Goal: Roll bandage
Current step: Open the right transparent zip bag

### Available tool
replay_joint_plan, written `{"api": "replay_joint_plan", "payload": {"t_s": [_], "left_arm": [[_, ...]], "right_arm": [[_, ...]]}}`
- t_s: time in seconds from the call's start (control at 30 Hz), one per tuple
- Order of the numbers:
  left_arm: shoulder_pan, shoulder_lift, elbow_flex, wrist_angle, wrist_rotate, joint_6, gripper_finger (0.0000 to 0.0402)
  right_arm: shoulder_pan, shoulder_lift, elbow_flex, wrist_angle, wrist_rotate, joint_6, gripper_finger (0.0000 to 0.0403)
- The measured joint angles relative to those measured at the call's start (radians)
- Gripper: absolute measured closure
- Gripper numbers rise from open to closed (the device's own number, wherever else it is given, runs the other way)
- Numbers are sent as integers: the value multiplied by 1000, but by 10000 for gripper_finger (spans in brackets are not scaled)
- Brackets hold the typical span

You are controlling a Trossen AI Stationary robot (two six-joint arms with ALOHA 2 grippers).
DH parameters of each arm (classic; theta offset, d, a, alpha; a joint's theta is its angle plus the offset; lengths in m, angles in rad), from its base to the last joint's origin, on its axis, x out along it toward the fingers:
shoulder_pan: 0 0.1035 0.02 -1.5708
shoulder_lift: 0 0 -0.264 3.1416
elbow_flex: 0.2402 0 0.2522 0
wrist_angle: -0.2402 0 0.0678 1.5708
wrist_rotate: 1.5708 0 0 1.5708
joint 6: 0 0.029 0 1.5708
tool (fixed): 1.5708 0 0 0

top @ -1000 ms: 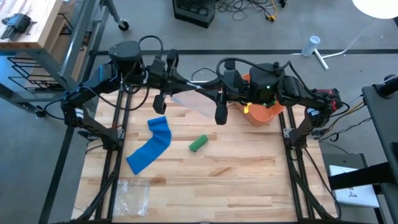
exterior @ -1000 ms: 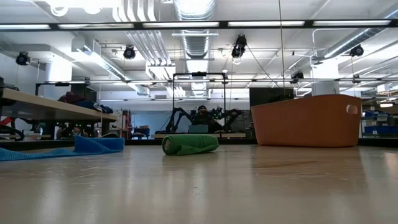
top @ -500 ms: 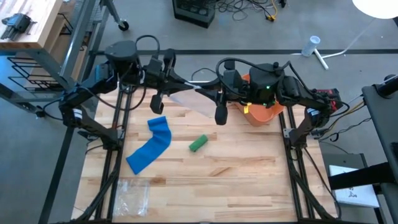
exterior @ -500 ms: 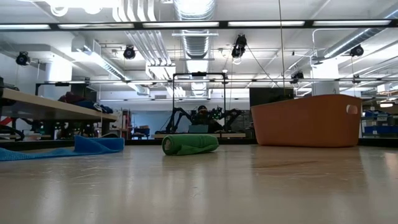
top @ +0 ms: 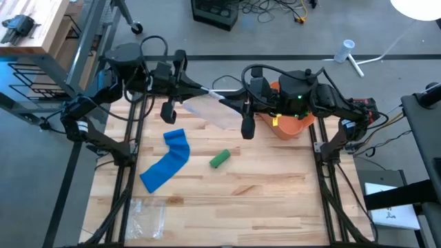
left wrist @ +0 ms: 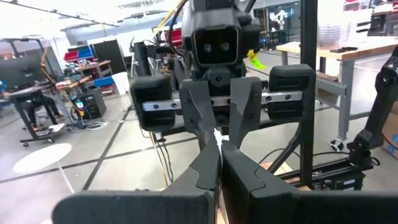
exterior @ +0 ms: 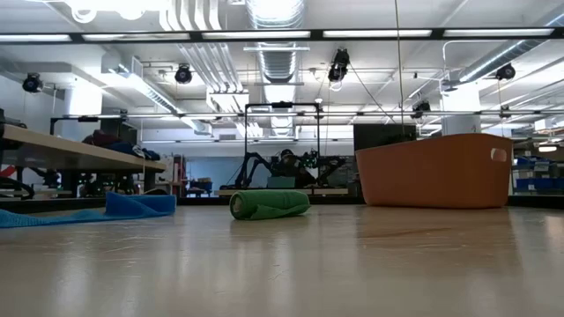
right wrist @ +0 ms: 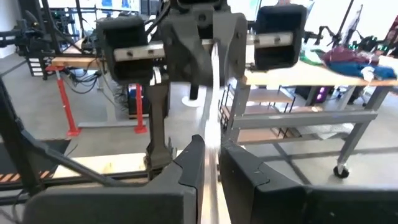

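Note:
A blue bandage [top: 167, 160] lies unrolled on the table, also seen in the low view [exterior: 132, 205]. To its right a green bandage roll [top: 220, 158] lies on its side [exterior: 269, 203]. High above the table's far part, my left gripper [top: 209, 92] and my right gripper [top: 226, 103] meet tip to tip. Both are shut on a clear plastic sheet [top: 210, 114] that hangs between them. Neither gripper shows in the low view. My left gripper pinches the clear sheet's top edge [left wrist: 216, 138] between its two fingers, coming level from the table's left. The sheet hangs below the fingers, clear of the table. My right gripper pinches the same top edge [right wrist: 213, 127] between its two fingers, level from the table's right, facing the left gripper. The sheet shows edge-on between the fingers and hangs clear.
An orange bin [top: 289, 125] stands at the far right, under the right arm [exterior: 436, 172]. A clear plastic bag [top: 147, 215] lies at the near left corner. Bare wood lies between the bandages and the near edge.
My left arm has drawn a little toward the table's far left corner, still shut on the sheet. The bandages on the table have not moved.

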Motion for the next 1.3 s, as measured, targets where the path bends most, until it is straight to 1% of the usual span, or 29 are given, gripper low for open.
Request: {"api": "replay_joint_plan", "payload": {"t_s": [0.1,0.27,0.4,0.5,0.67,0.77,0.87,1.03,1.3], "left_arm": [[2,-8,0,2,-2,3,401],[6,-13,0,-2,-4,3,401],[6,-18,0,-2,-4,3,401],[6,-18,0,-6,-4,2,401],[6,-7,0,-9,-5,-3,401],[6,0,0,-8,-5,-9,401],[6,4,0,-9,-5,-9,401],[6,3,0,-7,-4,-9,401],[6,4,0,-9,-4,-10,401]], "right_arm": [[0,-11,0,-19,-1,13,362],[0,-25,0,-53,-5,31,375],[4,-29,0,-37,-11,26,377],[5,-29,0,-13,-32,20,358],[4,-23,-2,53,-32,20,306],[4,-16,-18,105,3,26,285],[4,-9,-22,103,43,9,276],[4,3,-29,108,51,11,284],[4,19,-28,107,56,11,328]]}}
